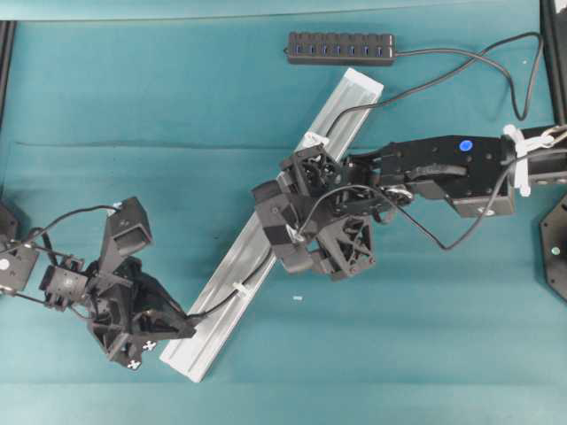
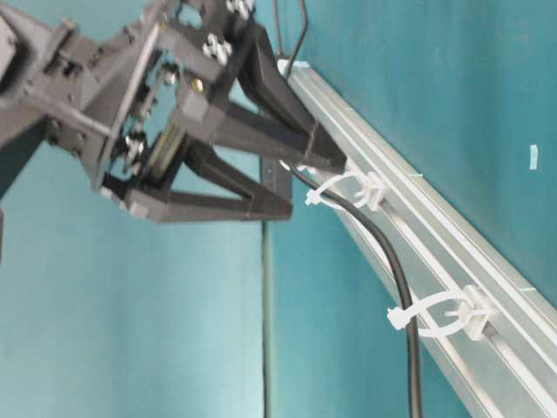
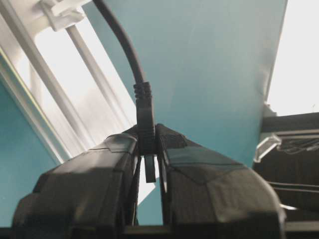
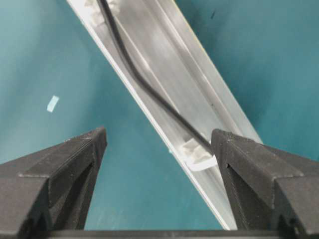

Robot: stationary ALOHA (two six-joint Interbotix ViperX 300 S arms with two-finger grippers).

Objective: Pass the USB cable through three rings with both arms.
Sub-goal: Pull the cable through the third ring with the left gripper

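The dark USB cable (image 1: 217,303) runs along the silver rail (image 1: 353,99). It passes through two white rings (image 2: 348,192) (image 2: 444,315) in the table-level view. From overhead I see an upper ring (image 1: 312,140) and a lower ring (image 1: 241,289); the right arm hides the middle one. My left gripper (image 1: 190,316) sits at the rail's lower end. The left gripper (image 3: 147,137) is shut on the cable's plug (image 3: 146,119). My right gripper (image 1: 310,239) hovers open over mid-rail. The right gripper (image 4: 158,139) holds nothing, and a ring (image 4: 197,154) lies beside its right finger.
The black multi-port hub (image 1: 341,49) lies at the back, and the cable loops out to the far right from it. A small white scrap (image 1: 297,298) lies on the teal mat right of the rail. Dark frame parts stand at the left and right edges.
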